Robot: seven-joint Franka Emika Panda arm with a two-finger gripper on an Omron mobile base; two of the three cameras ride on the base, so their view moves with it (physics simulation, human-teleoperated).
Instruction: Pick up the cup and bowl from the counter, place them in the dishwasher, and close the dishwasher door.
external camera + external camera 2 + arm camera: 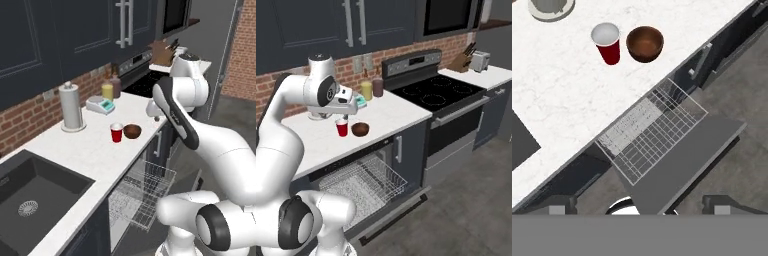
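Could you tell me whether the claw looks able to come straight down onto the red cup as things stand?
Probably not: the claw is open above the dishwasher, the cup stands upright on the counter, slightly apart from the bowl.

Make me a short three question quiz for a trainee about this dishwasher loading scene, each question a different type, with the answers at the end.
1. True or false: the cup is already in the wire rack.
2. Multiple choice: what stands right beside the cup on the counter? A) the bowl B) the paper towel roll C) the kitchen scale
3. Fill in: the dishwasher door is folded ____ with the rack pulled out over it.

Key:
1. False; the cup stands upright on the counter.
2. A
3. down (open)
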